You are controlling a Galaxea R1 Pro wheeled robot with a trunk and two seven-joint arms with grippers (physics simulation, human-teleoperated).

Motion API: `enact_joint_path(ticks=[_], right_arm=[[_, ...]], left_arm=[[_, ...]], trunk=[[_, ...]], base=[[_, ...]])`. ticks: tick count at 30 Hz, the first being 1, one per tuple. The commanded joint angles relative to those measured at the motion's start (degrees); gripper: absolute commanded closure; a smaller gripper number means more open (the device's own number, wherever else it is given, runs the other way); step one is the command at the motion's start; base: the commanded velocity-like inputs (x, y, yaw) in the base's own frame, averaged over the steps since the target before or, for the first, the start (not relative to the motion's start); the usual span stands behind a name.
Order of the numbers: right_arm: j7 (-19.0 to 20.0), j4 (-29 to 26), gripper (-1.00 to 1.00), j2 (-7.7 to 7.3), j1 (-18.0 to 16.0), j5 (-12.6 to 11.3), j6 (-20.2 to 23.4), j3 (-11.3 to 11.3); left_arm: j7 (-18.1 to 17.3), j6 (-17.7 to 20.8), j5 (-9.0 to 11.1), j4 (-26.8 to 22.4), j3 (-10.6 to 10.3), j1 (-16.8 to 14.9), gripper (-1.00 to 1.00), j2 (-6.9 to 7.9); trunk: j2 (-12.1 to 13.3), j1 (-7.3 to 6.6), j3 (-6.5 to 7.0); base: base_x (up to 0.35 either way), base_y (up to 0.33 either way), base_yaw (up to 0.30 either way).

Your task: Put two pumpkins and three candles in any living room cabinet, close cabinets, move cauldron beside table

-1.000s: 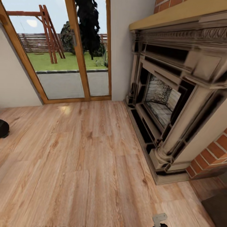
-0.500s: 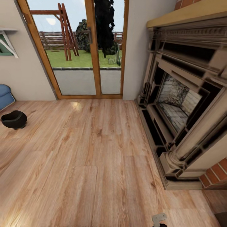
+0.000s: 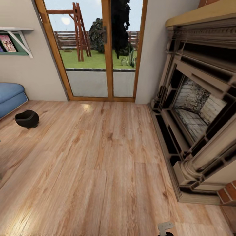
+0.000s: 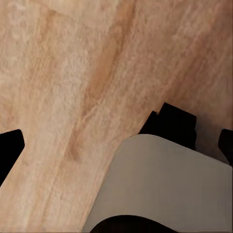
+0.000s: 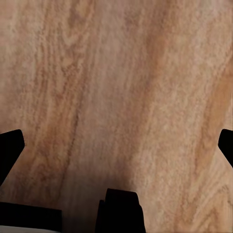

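Cauldron swings into view

View has panned — cauldron (image 3: 27, 118) now sits clear of the frame edge, beside the sofa (image 3: 9, 96); both grippers' fingers apart, empty.

Bare pale wood-plank floor (image 3: 98, 164) lies open across the middle. The ornate stone fireplace surround (image 3: 196, 131) walls off the right side. At far left a squat black cauldron (image 3: 27, 118) sits near the blue cushioned sofa (image 3: 9, 96). Wood-framed glass doors (image 3: 98, 49) stand ahead.
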Motion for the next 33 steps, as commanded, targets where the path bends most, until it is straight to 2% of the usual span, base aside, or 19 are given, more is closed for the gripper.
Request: enact_joint_path(ticks=[1, 3, 7, 33], right_arm=[[-0.03, 0.00, -1.00, 0.00, 0.00, 0.00, 0.00, 0.00], [-0.04, 0.00, -1.00, 0.00, 0.00, 0.00, 0.00, 0.00], [-0.02, 0.00, -1.00, 0.00, -0.02, 0.00, 0.01, 0.00], [-0.01, 0.00, -1.00, 0.00, 0.00, 0.00, 0.09, 0.00]], left_arm=[[-1.00, 0.06, -0.03, 0.01, 0.01, 0.00, -1.00, 0.00], [-2.50, 0.17, -0.08, 0.02, 0.01, 0.00, -1.00, -0.01], [-3.09, 0.21, -0.10, 0.13, 0.01, 0.00, -1.00, 0.00], [-3.26, 0.22, -0.10, 0.38, 0.09, 0.00, -1.00, 0.10]], trunk=[[0.00, 0.00, -0.07], [0.00, 0.00, -0.21], [0.00, 0.00, -0.51], [0.00, 0.00, -2.44]], base=[[0.000, 0.000, 0.206], [0.000, 0.000, 0.194], [0.000, 0.000, 0.188], [0.000, 0.000, 0.184]])
